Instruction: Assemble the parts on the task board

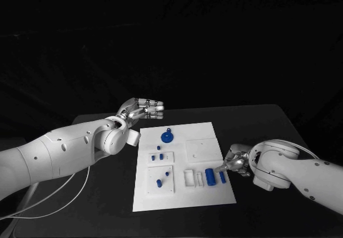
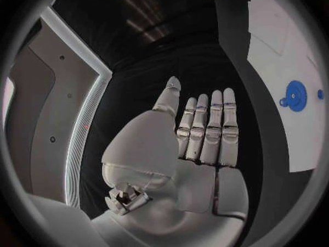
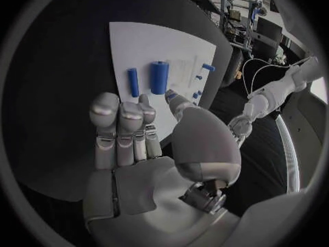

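Right hand [image 1: 236, 163] hovers at the right edge of the task board [image 1: 203, 134], fingers held side by side and curled, thumb apart, holding nothing. Its fingertips sit just beside two blue parts lying near the board's right side: a thick cylinder [image 1: 210, 176] and a slimmer pin [image 1: 222, 177] to its right. Whether a fingertip touches the pin cannot be told.

Left hand [image 1: 142, 108] is raised off the far left corner of the board, well apart from the parts, fingers together and flat, thumb apart, also empty.

On the board, a round blue disc with a small tab [image 1: 166, 137] lies toward the far side, and several small blue pegs [image 1: 161, 156] stand or lie in the left-hand plates, with more in the near left plate [image 1: 158, 182].

Likely next is a pick of the pin or the cylinder. Both are round, so a fingertip arriving from the side could roll one away or knock it into its neighbour. They lie close together, so closing on one may drag the other. Pressing on the board's edge could shift the board on the table [image 1: 271, 124].
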Available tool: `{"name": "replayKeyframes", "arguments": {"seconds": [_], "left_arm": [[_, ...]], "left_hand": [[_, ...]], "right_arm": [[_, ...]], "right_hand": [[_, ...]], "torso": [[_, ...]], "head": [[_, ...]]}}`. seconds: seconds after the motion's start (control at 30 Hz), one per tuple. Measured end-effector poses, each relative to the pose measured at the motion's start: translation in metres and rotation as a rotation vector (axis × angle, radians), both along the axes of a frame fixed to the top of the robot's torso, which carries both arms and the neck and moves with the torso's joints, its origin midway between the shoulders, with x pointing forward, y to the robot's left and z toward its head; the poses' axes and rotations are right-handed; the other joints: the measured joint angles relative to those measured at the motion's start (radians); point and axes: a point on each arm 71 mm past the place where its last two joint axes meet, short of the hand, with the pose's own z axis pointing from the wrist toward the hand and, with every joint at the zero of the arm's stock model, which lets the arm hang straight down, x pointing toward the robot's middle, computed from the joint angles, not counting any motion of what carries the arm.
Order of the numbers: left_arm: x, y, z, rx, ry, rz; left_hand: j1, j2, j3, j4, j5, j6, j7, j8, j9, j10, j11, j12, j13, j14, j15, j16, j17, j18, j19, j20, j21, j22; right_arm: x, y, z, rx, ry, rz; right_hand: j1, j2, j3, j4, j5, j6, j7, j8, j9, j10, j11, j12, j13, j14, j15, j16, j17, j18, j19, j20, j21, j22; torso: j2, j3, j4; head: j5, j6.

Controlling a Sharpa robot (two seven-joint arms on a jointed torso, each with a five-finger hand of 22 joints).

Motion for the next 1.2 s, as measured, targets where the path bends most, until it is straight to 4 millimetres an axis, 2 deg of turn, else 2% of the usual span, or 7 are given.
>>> {"name": "replayKeyframes", "arguments": {"seconds": [0.3, 0.73, 0.87, 1.0, 1.1, 1.2], "left_arm": [[-0.001, -0.002, 0.0, -0.007, 0.001, -0.017], [-0.001, -0.005, 0.0, -0.013, 0.003, -0.032], [-0.001, -0.007, 0.0, -0.015, 0.005, -0.038], [-0.001, -0.008, -0.001, -0.017, 0.007, -0.044], [-0.001, -0.009, -0.001, -0.018, 0.008, -0.047], [-0.001, -0.01, -0.001, -0.019, 0.01, -0.051]], "left_hand": [[0.0, 0.0, -0.003, 0.003, 0.0, 0.0, 0.0, 0.0, 0.0, -0.004, 0.004, 0.0, 0.0, 0.0, 0.0, 0.0, 0.0, 0.0, 0.003, 0.003, 0.0, -0.008], [-0.004, -0.004, -0.005, 0.005, 0.0, 0.0, 0.0, 0.0, 0.0, -0.004, 0.004, 0.0, 0.0, 0.0, 0.0, 0.0, 0.0, 0.0, 0.003, 0.003, 0.0, -0.017], [-0.004, -0.004, -0.005, 0.005, 0.0, -0.003, 0.004, 0.0, 0.0, -0.011, 0.004, 0.0, 0.0, 0.0, 0.0, 0.0, 0.0, 0.0, 0.003, 0.003, 0.0, -0.02], [-0.008, 0.0, -0.005, 0.01, 0.0, -0.003, 0.004, 0.0, 0.0, -0.011, 0.004, 0.0, 0.0, 0.0, 0.0, 0.0, 0.0, 0.0, 0.003, 0.003, 0.0, -0.023], [-0.013, 0.004, -0.001, 0.014, 0.0, -0.003, 0.004, 0.0, 0.0, -0.014, 0.007, 0.0, 0.0, 0.0, 0.0, 0.0, 0.0, 0.0, 0.007, 0.007, 0.004, -0.024], [-0.013, 0.004, -0.004, 0.016, 0.0, -0.003, 0.004, 0.0, 0.0, -0.014, 0.007, 0.0, 0.0, 0.0, 0.0, 0.0, 0.0, 0.0, 0.007, 0.007, 0.004, -0.025]], "right_arm": [[-0.004, 0.015, -0.014, -0.014, 0.027, 0.025], [-0.006, 0.029, -0.029, -0.022, 0.054, 0.042], [-0.004, 0.033, -0.031, -0.026, 0.048, 0.043], [-0.002, 0.038, -0.033, -0.031, 0.037, 0.048], [0.0, 0.042, -0.034, -0.04, 0.026, 0.052], [0.001, 0.045, -0.037, -0.049, 0.015, 0.055]], "right_hand": [[-0.009, -0.009, -0.003, 0.01, -0.012, 0.0, 0.0, 0.0, -0.014, 0.0, 0.0, -0.003, 0.005, 0.002, 0.002, 0.0, 0.002, 0.0, 0.001, 0.001, 0.0, 0.0], [-0.01, -0.01, -0.002, 0.017, -0.018, -0.001, -0.001, 0.001, -0.016, 0.0, 0.0, -0.015, 0.006, 0.002, 0.002, 0.0, 0.002, 0.0, 0.001, 0.001, 0.0, 0.0], [-0.017, -0.017, -0.001, 0.031, -0.04, -0.006, -0.001, 0.004, -0.013, 0.0, 0.0, -0.019, 0.004, 0.002, 0.002, 0.0, 0.0, -0.001, 0.001, 0.001, 0.0, 0.0], [-0.034, -0.02, 0.012, 0.061, -0.086, -0.006, 0.001, 0.004, -0.012, 0.002, 0.002, -0.019, 0.005, 0.002, 0.002, 0.0, 0.0, -0.002, 0.001, 0.001, 0.0, 0.0], [-0.047, -0.034, 0.056, 0.068, -0.095, -0.006, 0.001, 0.004, 0.119, 0.002, 0.002, -0.019, 0.007, 0.002, 0.002, 0.0, 0.003, -0.007, 0.001, 0.001, 0.0, 0.0], [-0.047, -0.034, 0.063, 0.056, -0.097, -0.006, 0.001, 0.0, 0.3, 0.002, 0.002, -0.023, 0.009, 0.001, 0.002, 0.0, 0.004, -0.008, 0.001, 0.001, 0.0, 0.0]], "torso": [[0.0, -0.0005, -0.0004], [0.0, -0.0006, -0.0004], [0.0, -0.0012, -0.0005], [0.0, -0.0014, -0.0007], [0.0, -0.0016, -0.0005], [0.0, -0.0019, -0.0005]], "head": [[0.005, -0.005], [0.016, -0.018], [0.017, -0.018], [0.018, -0.019], [0.021, -0.019], [0.024, -0.022]]}}
